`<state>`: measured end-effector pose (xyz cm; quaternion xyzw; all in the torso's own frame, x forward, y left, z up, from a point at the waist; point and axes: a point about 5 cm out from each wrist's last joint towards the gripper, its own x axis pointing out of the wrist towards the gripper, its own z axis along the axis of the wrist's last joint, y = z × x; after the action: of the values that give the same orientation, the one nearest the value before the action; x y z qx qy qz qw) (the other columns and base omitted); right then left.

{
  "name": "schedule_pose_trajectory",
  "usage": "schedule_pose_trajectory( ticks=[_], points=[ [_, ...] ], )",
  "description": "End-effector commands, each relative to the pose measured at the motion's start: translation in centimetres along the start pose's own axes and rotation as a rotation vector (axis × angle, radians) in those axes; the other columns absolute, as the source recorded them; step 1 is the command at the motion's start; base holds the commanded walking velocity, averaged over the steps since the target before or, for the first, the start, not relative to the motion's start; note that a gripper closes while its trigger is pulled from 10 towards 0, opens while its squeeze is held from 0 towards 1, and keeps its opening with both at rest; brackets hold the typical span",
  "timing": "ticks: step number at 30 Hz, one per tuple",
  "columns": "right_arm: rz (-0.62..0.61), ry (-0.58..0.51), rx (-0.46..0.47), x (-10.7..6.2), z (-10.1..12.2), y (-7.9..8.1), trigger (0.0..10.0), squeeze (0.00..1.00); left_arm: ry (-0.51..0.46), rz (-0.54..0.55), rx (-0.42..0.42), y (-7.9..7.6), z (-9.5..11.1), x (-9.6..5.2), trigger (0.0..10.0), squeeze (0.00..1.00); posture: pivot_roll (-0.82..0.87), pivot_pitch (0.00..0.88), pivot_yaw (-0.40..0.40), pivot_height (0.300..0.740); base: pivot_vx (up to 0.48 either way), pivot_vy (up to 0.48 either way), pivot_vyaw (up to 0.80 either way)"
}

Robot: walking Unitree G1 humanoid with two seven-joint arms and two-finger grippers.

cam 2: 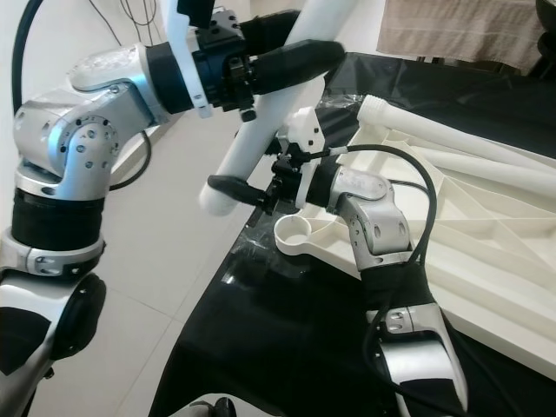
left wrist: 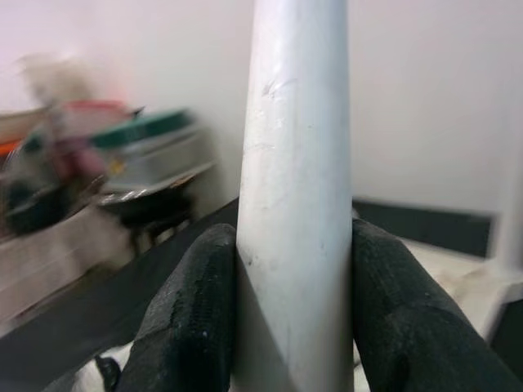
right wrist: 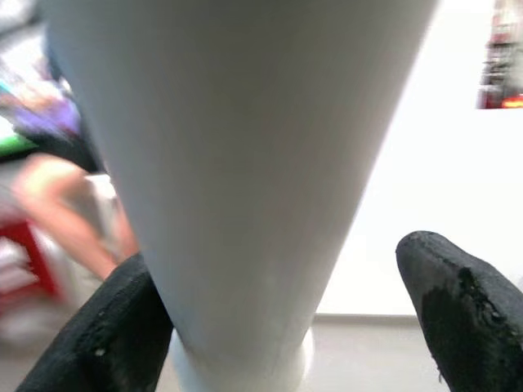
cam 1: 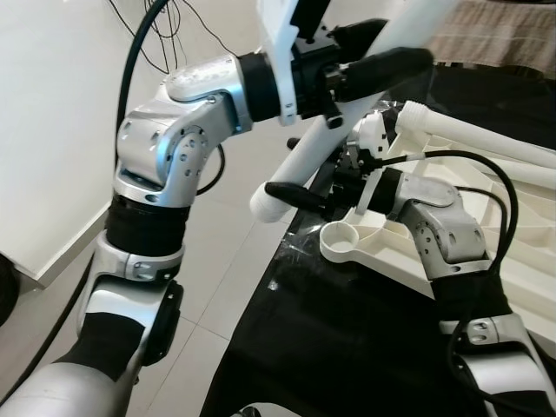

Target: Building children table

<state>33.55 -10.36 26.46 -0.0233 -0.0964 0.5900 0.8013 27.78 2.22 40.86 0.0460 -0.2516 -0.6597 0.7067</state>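
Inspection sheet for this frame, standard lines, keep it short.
Surface: black cloth under the parts.
Job's things: white table leg held slanted above the socket ring of the upturned white tabletop; second leg lying on it.
Clutter: tubs and boxes piled in the background, loose cables by the wall.
Grippers: left gripper clamped on the leg; right gripper straddling its lower end, one finger clear of it.
Cables: black cable looped over the right arm.
Surroundings: tiled floor, white wall.

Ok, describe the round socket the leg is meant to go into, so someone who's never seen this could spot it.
Start at the white tabletop lying upside down on the black cloth. Go to its corner nearest the right gripper. The socket is the open round cup there, unlike the ribbed flat panels beside it.
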Motion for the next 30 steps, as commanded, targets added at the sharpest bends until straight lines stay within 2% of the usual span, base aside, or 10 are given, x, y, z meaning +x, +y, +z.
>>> schedule_pose_trajectory(
  ticks=[1,4,5,6,7,23,24,27,28,30],
  points=[
    [0.081,0.025,0.079,2.3,-0.8,1.5,4.9,0.00,-0.086,-0.373,-0.084,-4.7,0.0,3.3,0.0,0.00,-0.07,0.177,0.083,0.740,0.000,0.000,0.00],
    [0.101,-0.027,0.140,2.5,-1.0,2.0,4.6,0.00,-0.089,-0.443,-0.093,-5.6,-0.3,3.5,0.0,0.00,-0.07,0.177,0.083,0.740,0.000,0.000,0.00],
    [0.086,-0.057,0.166,2.7,-1.0,2.0,2.5,0.00,-0.088,-0.457,-0.096,-5.8,-0.4,3.8,0.0,0.00,-0.07,0.175,0.086,0.740,0.000,0.000,0.00],
    [0.073,-0.076,0.181,2.7,-1.1,1.9,2.5,0.00,-0.089,-0.461,-0.098,-5.8,-0.5,3.9,0.0,0.00,-0.07,0.175,0.086,0.740,0.000,0.000,0.00],
    [0.040,-0.113,0.212,2.8,-1.1,1.8,0.0,0.00,-0.089,-0.452,-0.097,-4.8,-0.5,2.8,0.0,0.00,-0.07,0.175,0.086,0.740,0.000,0.000,0.00],
    [-0.147,-0.238,0.302,2.0,-1.4,0.8,0.0,0.00,-0.123,-0.336,-0.096,-3.3,0.0,3.3,0.0,0.00,-0.07,0.177,0.089,0.740,0.000,0.000,0.00],
    [-0.179,-0.226,0.290,1.8,-1.5,0.6,0.0,0.00,-0.119,-0.303,-0.095,-2.8,0.0,3.3,10.0,0.00,-0.07,0.178,0.091,0.740,0.000,0.000,0.00],
    [-0.247,-0.193,0.259,1.3,-1.8,0.2,0.0,0.00,-0.115,-0.225,-0.132,-1.6,-0.3,3.3,10.0,0.00,-0.07,0.179,0.090,0.740,0.000,0.000,0.00],
    [-0.272,-0.181,0.245,1.1,-1.9,0.0,0.0,0.00,-0.117,-0.195,-0.153,-1.1,-0.4,3.2,10.0,1.00,-0.07,0.178,0.090,0.740,0.000,0.000,0.00],
    [-0.298,-0.162,0.229,0.8,-2.0,-0.2,0.0,0.00,-0.114,-0.182,-0.165,-0.6,-0.5,3.2,10.0,1.00,-0.07,0.177,0.091,0.740,0.000,0.000,0.00]
  ],
)
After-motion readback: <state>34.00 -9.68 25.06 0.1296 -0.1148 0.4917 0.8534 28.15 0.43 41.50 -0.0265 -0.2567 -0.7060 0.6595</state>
